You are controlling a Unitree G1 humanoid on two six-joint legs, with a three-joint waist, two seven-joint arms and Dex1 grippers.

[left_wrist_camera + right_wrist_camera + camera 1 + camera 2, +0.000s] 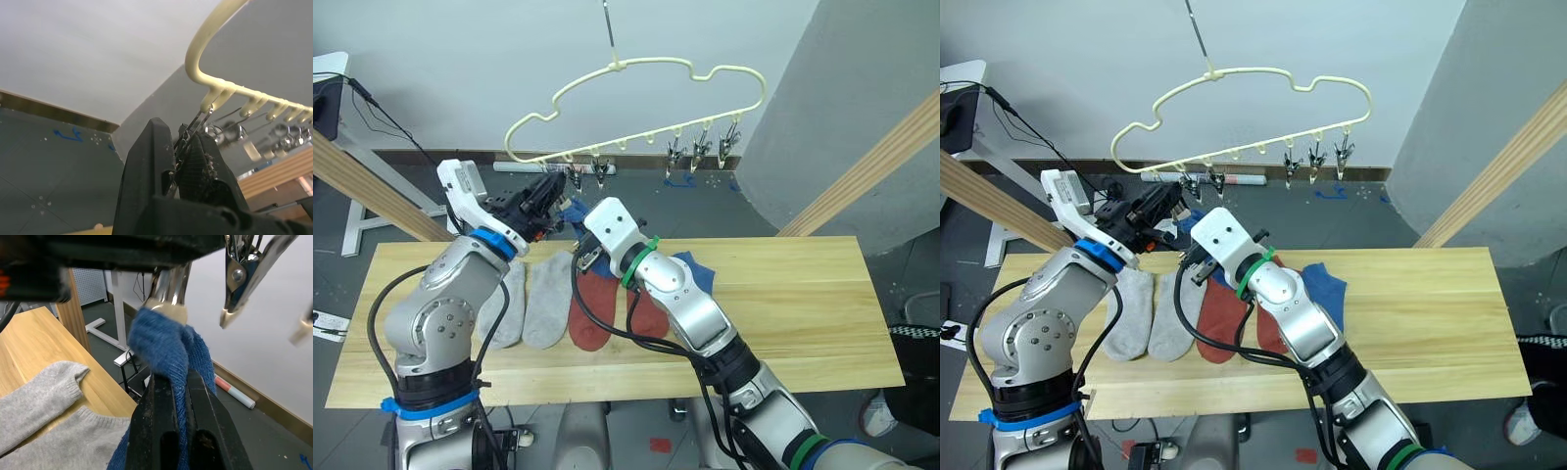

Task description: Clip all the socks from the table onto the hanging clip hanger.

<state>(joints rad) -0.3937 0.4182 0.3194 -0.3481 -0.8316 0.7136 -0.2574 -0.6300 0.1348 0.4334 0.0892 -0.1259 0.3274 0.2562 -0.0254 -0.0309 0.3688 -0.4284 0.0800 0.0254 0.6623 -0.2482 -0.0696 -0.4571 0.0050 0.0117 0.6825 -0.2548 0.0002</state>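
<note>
Behind your table you had a grey floor (705,211) with blue tape marks (683,180), a white wall (460,59), slanted wooden poles (862,176) at either side, a white stand (357,171) with black cables (386,122) at your left, a white marker (1252,179) along the baseboard.

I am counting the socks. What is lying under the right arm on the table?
Under the right arm, two red socks and part of a blue sock lie on the table. The arm covers parts of them, so any further sock beneath cannot be seen.

bare right half of table (803,294), socks (548,299) crowding left, hanging clips (703,149) open to approach
</note>
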